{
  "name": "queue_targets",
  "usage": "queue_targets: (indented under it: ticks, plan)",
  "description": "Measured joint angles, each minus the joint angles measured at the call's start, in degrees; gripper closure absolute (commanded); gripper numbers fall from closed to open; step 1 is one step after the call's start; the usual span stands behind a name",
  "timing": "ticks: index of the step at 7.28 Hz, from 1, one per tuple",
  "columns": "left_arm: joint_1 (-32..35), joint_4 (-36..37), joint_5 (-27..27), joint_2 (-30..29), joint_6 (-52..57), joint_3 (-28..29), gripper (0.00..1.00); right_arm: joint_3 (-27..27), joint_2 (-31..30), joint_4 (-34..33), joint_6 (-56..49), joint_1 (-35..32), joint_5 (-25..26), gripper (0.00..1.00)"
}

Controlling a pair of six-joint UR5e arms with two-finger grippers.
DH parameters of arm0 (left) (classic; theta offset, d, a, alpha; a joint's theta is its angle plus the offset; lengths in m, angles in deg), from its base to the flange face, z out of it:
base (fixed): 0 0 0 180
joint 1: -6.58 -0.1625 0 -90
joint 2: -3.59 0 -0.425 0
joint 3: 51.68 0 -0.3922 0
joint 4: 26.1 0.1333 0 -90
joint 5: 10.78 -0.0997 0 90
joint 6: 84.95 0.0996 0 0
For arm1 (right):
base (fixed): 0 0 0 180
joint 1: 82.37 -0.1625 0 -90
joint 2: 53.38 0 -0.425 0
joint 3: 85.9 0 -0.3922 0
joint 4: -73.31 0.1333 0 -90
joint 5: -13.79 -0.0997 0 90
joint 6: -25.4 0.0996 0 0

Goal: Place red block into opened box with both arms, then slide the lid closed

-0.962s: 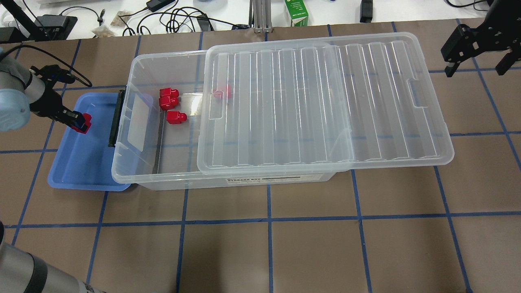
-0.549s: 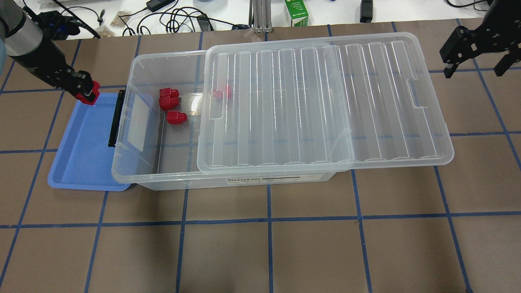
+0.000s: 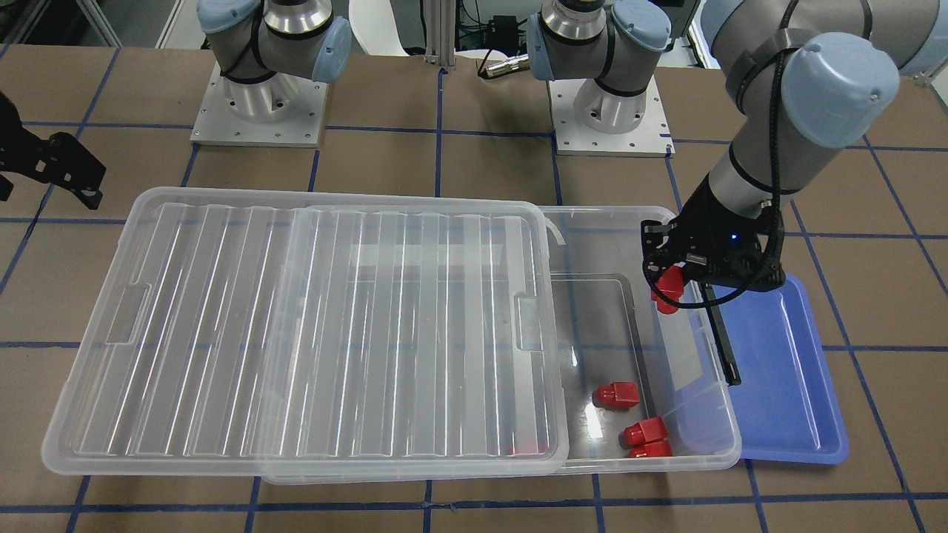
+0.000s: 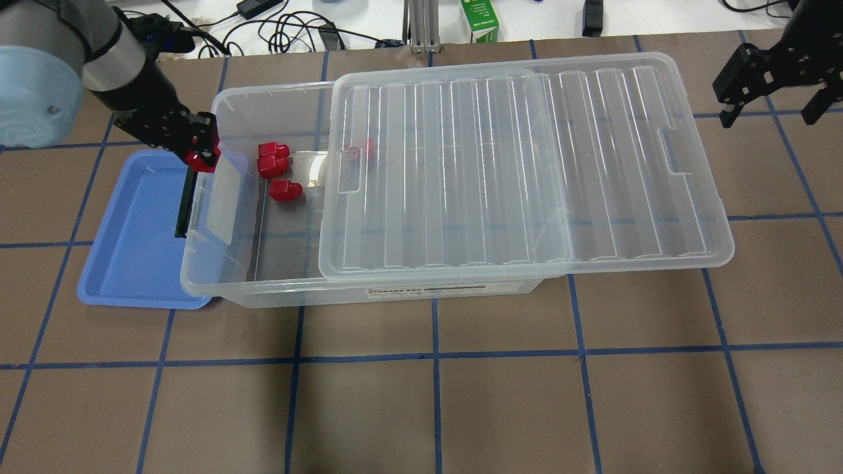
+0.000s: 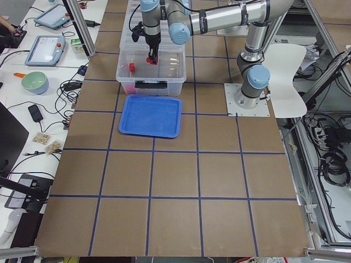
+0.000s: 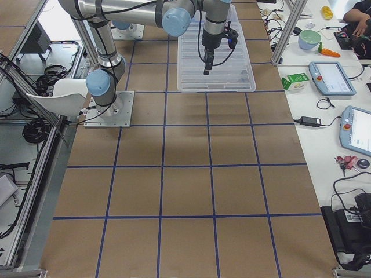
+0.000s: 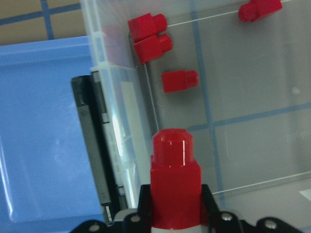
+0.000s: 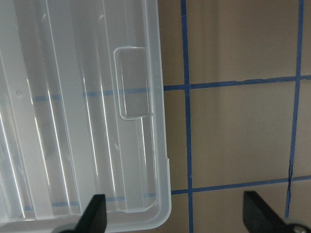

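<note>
Above the left end of the brown paper-covered table (image 4: 435, 395), clamps a small glossy red plastic block (image 4: 202, 158) between the clenched black fingers of the left gripper (image 7: 175, 200), narrow stub pointing away from the fingers. Holds it in the air over the short wall of the large shallow clear plastic box (image 4: 395, 293), the wall bearing the black bar (image 4: 186, 197), so that it hangs between the box's open end and the flat blue plastic tray (image 4: 132, 250) lying just beside that wall outside. Inside the open end, on the clear floor toward the side away from the robot, has three more red blocks: two (image 4: 272, 157) touching side by side, a third (image 4: 285, 190) just apart from them. Shows a fourth red block (image 4: 361, 149) dimly under the edge of the large ribbed clear plastic lid (image 4: 527, 164). Rests that lid on the box rim, slid toward the robot's right, overhanging the right end and leaving the left end uncovered. Beyond the lid's notched right short edge, spreads the fingers of the right gripper (image 4: 770, 108) wide with nothing between them, raised above the table, one finger over the lid's corner and the other over bare table in the right wrist view.
</note>
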Motion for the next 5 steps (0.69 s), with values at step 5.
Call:
queue_targets:
  ticks: [5]
  plan:
    - [1.8, 15.19, 0.3, -2.11, -4.74, -13.52, 1.0, 1.19, 0.48, -0.21, 0.17, 0.14, 0.03, 0.0]
